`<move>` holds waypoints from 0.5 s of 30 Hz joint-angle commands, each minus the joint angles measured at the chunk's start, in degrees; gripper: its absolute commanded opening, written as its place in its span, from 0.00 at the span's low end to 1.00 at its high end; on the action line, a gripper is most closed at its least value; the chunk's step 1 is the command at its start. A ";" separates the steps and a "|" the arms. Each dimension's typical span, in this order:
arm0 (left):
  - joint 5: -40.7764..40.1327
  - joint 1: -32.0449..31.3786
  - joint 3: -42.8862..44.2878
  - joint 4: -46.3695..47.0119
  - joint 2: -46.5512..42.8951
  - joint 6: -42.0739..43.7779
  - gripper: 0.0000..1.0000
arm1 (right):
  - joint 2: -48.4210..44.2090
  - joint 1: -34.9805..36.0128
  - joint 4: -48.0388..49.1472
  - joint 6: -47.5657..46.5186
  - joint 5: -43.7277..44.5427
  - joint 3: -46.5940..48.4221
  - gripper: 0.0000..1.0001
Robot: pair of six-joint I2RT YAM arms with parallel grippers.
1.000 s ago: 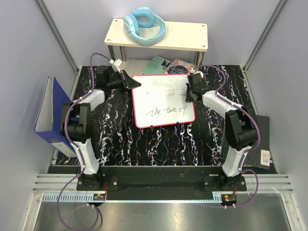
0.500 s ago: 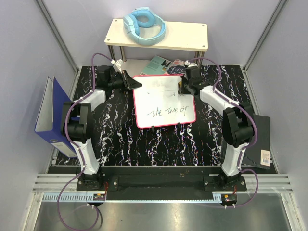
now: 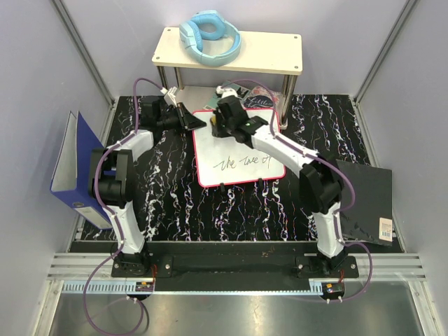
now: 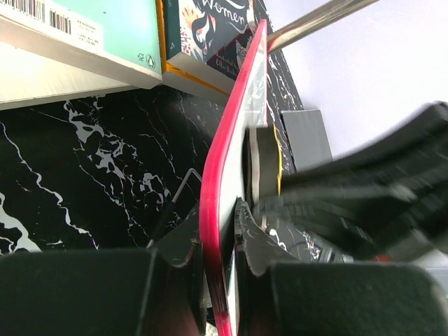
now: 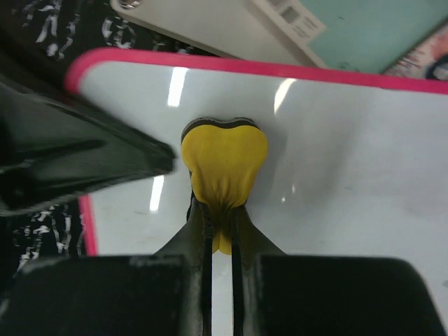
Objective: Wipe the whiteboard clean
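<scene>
On glossy whiteboard (image 5: 350,175) — right claw (image 5: 220,225) pinches yellow eraser (image 5: 224,164) | left claw (image 4: 218,238) clamps pink rim (image 4: 231,126)

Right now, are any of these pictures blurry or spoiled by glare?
Right wrist view: bright streaks of glare on the whiteboard beside the yellow eraser. Left wrist view: the right gripper looks blurred. Top view: evenly lit, sharp.

Upper centre: cream rectangular shelf on metal legs (image 3: 273,52), books (image 3: 260,101) beneath, closes off the far edge of the pink-rimmed whiteboard (image 3: 231,178). White right arm (image 3: 280,147) crosses the board's upper half diagonally. Black marbled tabletop (image 3: 231,210) lies open at lower centre.
</scene>
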 commanded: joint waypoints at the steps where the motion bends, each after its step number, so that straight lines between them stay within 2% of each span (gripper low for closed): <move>1: -0.59 -4.15 -1.25 -6.17 2.27 15.59 0.00 | 11.18 5.90 -7.15 4.14 -3.16 8.71 0.00; 2: -0.50 -4.24 -1.34 -6.26 2.27 15.67 0.00 | 11.99 6.00 -8.47 4.32 -2.10 11.42 0.00; 5: -0.59 -4.24 -1.26 -6.43 2.18 15.76 0.00 | 12.44 5.91 -12.25 5.02 4.22 11.46 0.00; 8: -0.68 -4.24 -1.17 -6.52 2.27 15.76 0.00 | 9.10 4.78 -12.44 5.90 9.59 5.68 0.00; 15: -1.03 -4.24 -0.99 -6.78 2.53 15.85 0.00 | 0.31 0.82 -10.59 7.22 10.91 -8.32 0.00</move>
